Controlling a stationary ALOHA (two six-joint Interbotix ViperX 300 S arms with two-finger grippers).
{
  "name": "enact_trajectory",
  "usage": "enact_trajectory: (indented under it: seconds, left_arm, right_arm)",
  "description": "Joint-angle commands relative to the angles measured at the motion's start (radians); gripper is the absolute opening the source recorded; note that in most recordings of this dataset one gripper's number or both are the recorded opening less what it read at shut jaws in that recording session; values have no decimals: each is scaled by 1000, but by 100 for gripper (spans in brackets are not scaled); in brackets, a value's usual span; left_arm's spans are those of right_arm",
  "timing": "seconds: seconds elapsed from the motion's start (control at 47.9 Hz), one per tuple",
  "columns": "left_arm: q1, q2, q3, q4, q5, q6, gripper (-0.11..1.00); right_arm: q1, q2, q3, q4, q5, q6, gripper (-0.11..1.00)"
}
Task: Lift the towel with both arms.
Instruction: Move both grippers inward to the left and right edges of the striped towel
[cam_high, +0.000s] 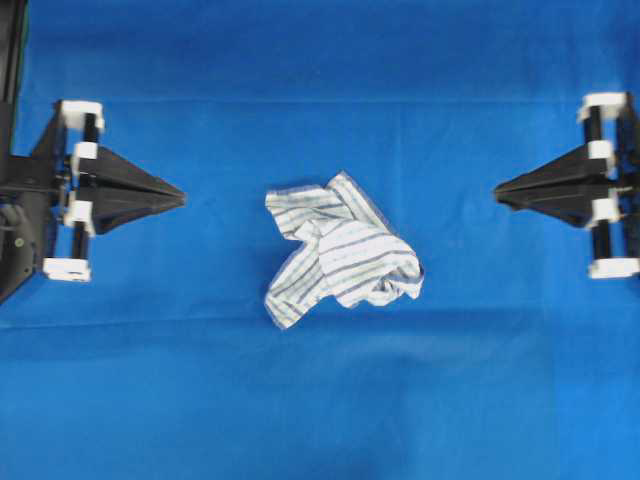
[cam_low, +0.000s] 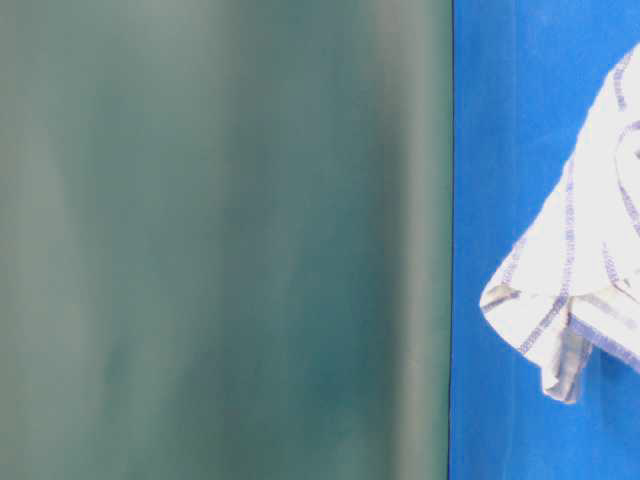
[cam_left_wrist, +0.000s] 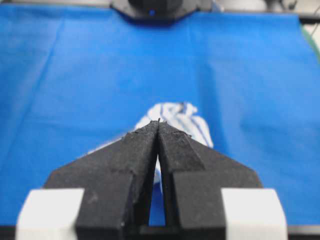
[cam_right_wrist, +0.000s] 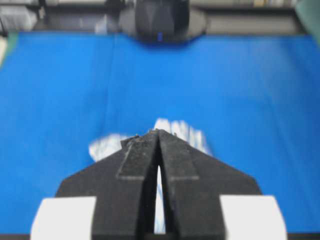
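Observation:
The towel (cam_high: 338, 250), white with thin blue-grey stripes, lies crumpled in the middle of the blue table covering (cam_high: 320, 400). My left gripper (cam_high: 183, 197) points at it from the left, shut and empty, a clear gap from the cloth. My right gripper (cam_high: 497, 190) points at it from the right, also shut and empty, likewise apart from it. In the left wrist view the towel (cam_left_wrist: 185, 120) shows beyond the closed tips of the left gripper (cam_left_wrist: 158, 121). The right wrist view shows the towel (cam_right_wrist: 182, 131) blurred behind the closed right gripper (cam_right_wrist: 157, 131). Part of the towel (cam_low: 580, 270) appears in the table-level view.
The blue covering spreads across the whole table. A dark green panel (cam_low: 220, 240) fills the left of the table-level view. The opposite arm's black base (cam_left_wrist: 160, 7) sits at the far edge in the left wrist view, and the other base (cam_right_wrist: 162, 20) in the right wrist view.

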Motion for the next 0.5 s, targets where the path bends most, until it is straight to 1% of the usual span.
enact_trajectory:
  seconds: [0.0,0.146,0.188,0.23,0.251,0.272,0.293,0.439,0.481]
  left_arm:
    - [-11,69,-31,-5,-25,-2,0]
    - [-23,207,-49,-8,-57,-3,2]
    - [-25,245,-55,-8,-64,-3,7]
    - [-25,281,-63,-8,-71,-5,15]
    - [-25,299,-66,-8,-72,-5,19]
    - [-25,316,-71,-8,-75,-5,24]
    - [-25,333,-74,-8,-77,-3,32]
    - [-25,446,-103,-8,-80,-5,75]
    - [-25,479,-109,-8,-84,-5,84]
  right_arm:
    - [17,64,-28,5,-3,17,0]
    - [48,195,-55,5,-2,58,1]
    - [55,235,-66,3,0,64,1]
    - [61,285,-81,5,0,71,1]
    - [63,304,-86,5,2,72,3]
    - [64,324,-92,5,2,74,8]
    - [64,342,-97,5,0,75,14]
    - [77,472,-130,5,-5,77,58]
    - [77,503,-141,5,-5,77,64]
